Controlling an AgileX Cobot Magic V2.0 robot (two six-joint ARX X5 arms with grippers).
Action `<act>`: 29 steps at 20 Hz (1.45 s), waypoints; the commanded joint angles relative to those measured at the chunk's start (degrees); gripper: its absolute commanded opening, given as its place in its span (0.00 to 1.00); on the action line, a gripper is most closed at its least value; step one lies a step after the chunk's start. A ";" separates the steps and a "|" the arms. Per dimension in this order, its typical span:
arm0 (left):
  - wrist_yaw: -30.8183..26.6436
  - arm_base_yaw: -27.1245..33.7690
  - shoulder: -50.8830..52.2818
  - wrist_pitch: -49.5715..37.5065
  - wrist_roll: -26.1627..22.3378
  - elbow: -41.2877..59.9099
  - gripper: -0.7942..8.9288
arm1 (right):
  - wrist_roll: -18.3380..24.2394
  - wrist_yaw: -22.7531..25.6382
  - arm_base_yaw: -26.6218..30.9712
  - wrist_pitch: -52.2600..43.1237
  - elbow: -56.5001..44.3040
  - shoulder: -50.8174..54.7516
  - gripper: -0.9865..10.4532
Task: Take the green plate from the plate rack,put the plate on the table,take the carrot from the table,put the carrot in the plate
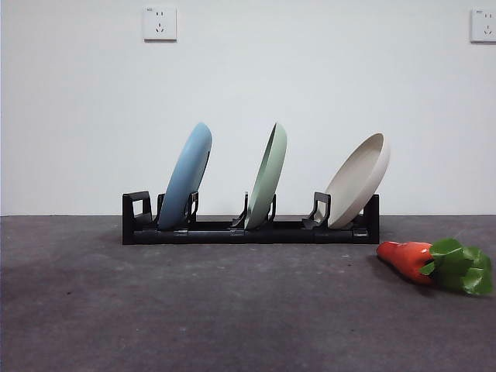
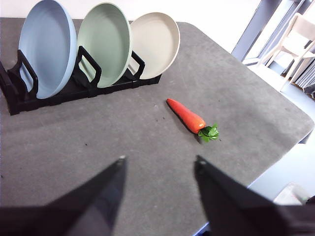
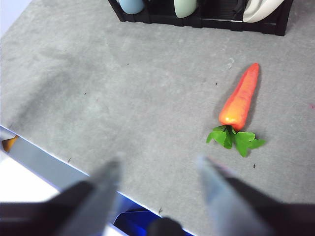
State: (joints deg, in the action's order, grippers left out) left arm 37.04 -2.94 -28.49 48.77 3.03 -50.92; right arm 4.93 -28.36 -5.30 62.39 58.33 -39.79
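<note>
The green plate (image 1: 268,175) stands upright in the middle slot of the black plate rack (image 1: 248,230), between a light blue plate (image 1: 187,174) and a beige plate (image 1: 359,180). It also shows in the left wrist view (image 2: 104,44) and, in part, in the right wrist view (image 3: 185,7). The carrot (image 1: 422,260) lies on the dark grey table (image 1: 194,310) to the right of the rack, leaves to the right; it also shows in both wrist views (image 2: 187,116) (image 3: 239,102). My left gripper (image 2: 158,164) and right gripper (image 3: 158,166) are open, empty, high above the table. Neither shows in the front view.
The table's edge runs behind the left gripper's right finger and to the side of the carrot in the left wrist view (image 2: 275,162). A white wall with two sockets (image 1: 160,23) stands behind the rack. A chair (image 2: 295,39) stands beyond the table.
</note>
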 commanded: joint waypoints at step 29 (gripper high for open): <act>-29.57 -29.46 -75.28 -54.45 4.26 -33.99 0.78 | -0.55 -0.02 -0.17 2.89 0.13 -2.95 0.69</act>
State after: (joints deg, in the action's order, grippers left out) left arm 7.88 -32.27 -103.28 -4.89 7.16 -84.75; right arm 4.69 -28.34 -5.30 65.21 58.33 -42.78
